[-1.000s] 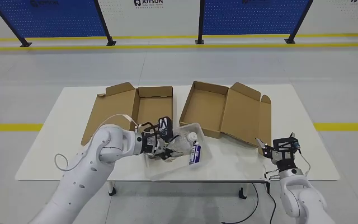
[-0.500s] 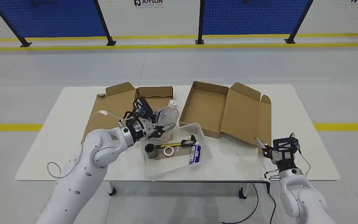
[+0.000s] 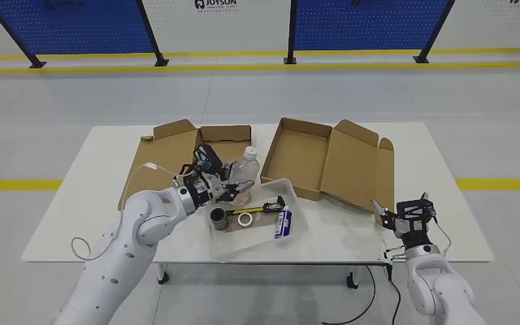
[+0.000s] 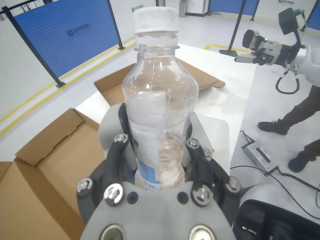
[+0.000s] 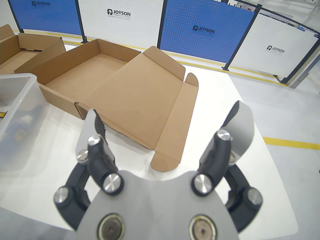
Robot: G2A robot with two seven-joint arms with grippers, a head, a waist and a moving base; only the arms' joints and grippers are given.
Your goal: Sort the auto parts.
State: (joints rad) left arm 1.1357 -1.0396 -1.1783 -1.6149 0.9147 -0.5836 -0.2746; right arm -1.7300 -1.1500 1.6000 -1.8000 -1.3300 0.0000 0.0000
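Note:
My left gripper (image 3: 228,182) is shut on a clear plastic bottle (image 3: 243,169) with a white cap (image 4: 155,20), held above the table between the left cardboard box (image 3: 219,151) and the clear plastic bin (image 3: 244,241). In the left wrist view the bottle (image 4: 160,106) stands between the fingers (image 4: 197,161). The bin holds a metal cylinder (image 3: 218,218), a roll of tape (image 3: 244,218), a black and yellow tool (image 3: 268,206) and a small blue and white bottle (image 3: 283,223). My right gripper (image 3: 404,213) is open near the table's right front edge, with nothing between its fingers (image 5: 93,126).
An open cardboard box (image 3: 299,158) lies to the right of the bin, its lid (image 3: 353,166) spread flat; the right wrist view shows the same box (image 5: 82,73). The table's front right corner (image 3: 463,236) is bare white surface. Barriers stand on the floor behind.
My left gripper rose out of the bin with the clear bottle and moved back toward the left box. It has barely shifted in the last half second. The right arm stayed still.

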